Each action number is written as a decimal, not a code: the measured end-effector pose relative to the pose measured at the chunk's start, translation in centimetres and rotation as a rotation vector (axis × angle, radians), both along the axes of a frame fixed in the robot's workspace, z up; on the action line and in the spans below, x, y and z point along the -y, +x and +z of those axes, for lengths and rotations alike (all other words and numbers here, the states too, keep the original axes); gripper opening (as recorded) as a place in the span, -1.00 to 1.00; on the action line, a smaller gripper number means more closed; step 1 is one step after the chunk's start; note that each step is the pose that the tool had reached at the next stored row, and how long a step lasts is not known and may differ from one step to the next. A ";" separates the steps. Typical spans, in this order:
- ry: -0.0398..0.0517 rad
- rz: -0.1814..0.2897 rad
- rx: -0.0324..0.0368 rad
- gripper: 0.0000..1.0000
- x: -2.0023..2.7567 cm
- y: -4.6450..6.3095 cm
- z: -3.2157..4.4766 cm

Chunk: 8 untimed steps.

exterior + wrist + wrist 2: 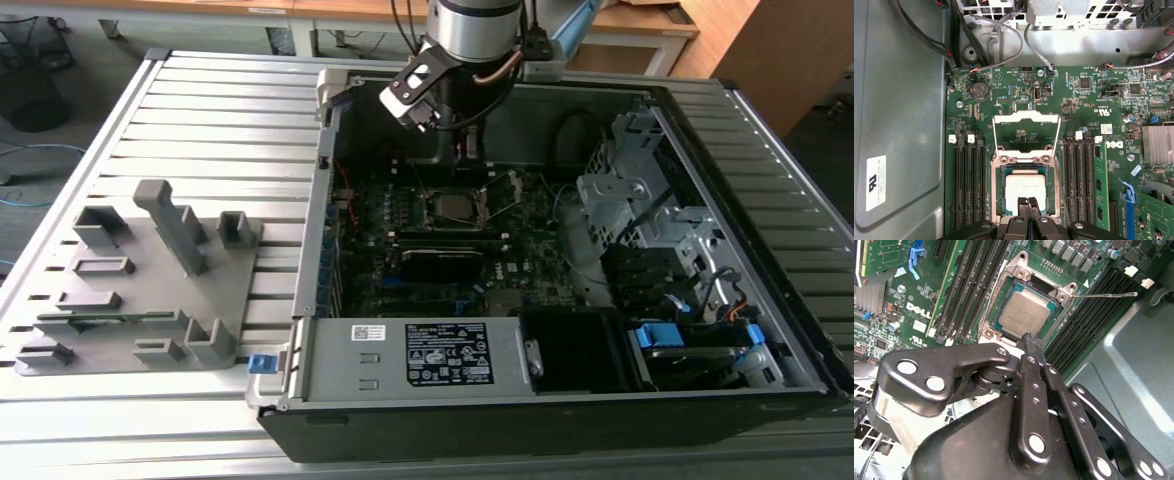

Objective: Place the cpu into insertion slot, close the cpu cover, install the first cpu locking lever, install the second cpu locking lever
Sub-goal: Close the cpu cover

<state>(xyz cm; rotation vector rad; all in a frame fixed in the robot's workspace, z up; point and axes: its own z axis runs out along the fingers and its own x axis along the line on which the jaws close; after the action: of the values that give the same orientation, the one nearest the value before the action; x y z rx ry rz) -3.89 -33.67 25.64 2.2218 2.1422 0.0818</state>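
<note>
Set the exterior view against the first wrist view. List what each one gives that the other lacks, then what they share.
The exterior view adds the slatted table, a grey fixture with upright posts on the exterior view's left, and the labelled power supply at the case's near edge. The first wrist view adds the coin battery, the memory slots, and a plain look at the cpu cover swung open. Both share the cpu lying in the insertion slot, with the gripper shut and empty close by.
</note>
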 end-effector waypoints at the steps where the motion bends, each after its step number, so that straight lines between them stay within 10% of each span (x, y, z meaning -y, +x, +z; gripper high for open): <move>1: -0.0001 0.000 0.0000 -0.79 0.00 0.0 0.00; 8: 0.0002 0.000 0.0001 -0.79 0.00 0.0 0.39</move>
<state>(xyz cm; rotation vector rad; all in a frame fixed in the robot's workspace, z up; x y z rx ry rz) -3.87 -33.67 26.03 2.2217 2.1424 0.0821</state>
